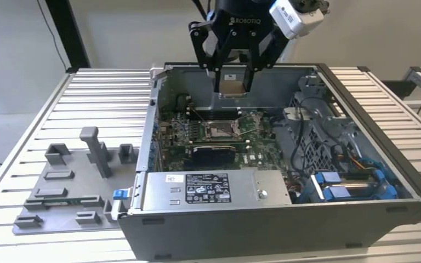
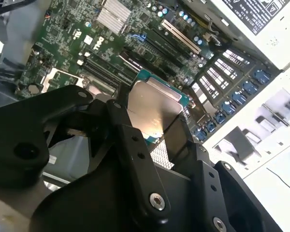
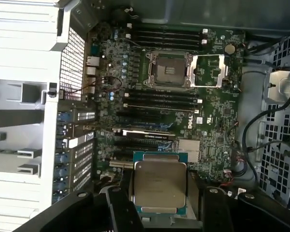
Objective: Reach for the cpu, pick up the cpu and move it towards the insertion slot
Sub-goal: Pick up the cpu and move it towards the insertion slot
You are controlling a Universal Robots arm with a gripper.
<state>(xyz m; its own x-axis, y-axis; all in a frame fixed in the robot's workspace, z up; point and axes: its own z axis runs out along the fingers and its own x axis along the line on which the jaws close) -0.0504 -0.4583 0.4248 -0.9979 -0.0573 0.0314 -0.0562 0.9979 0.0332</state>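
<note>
First wrist view: the cpu [image 3: 160, 187] is a small flat square with a shiny metal top, and it sits between the black fingers [image 3: 120, 205] of the gripper [image 3: 159, 212].
Where the cpu is: up in the air, over the green motherboard [image 3: 208, 121], inside the open computer case [image 1: 386, 164].
Claw: the gripper [image 1: 232, 82] is pressed together on two opposite edges of the cpu [image 1: 232, 82], so the chip is held and lifted.
Second wrist view: the cpu [image 2: 152, 108] shows its silver face, and a finger [image 2: 130, 140] sits against its side.
How it will handle: it looks light, thin and stiff. The metal top is smooth, so it may slip. The underside is probably easy to hurt, so the edges are the safe place to hold.
Insertion slot: the insertion slot [image 3: 167, 71] is a square silver frame on the motherboard, well apart from the chip. Its metal cover [image 3: 209, 71] lies open beside it.
Exterior view: the insertion slot [image 1: 220, 129] lies below the gripper.
Outside the case: grey fixture blocks [image 1: 72, 181] sit on the slatted table [image 1: 108, 98].
</note>
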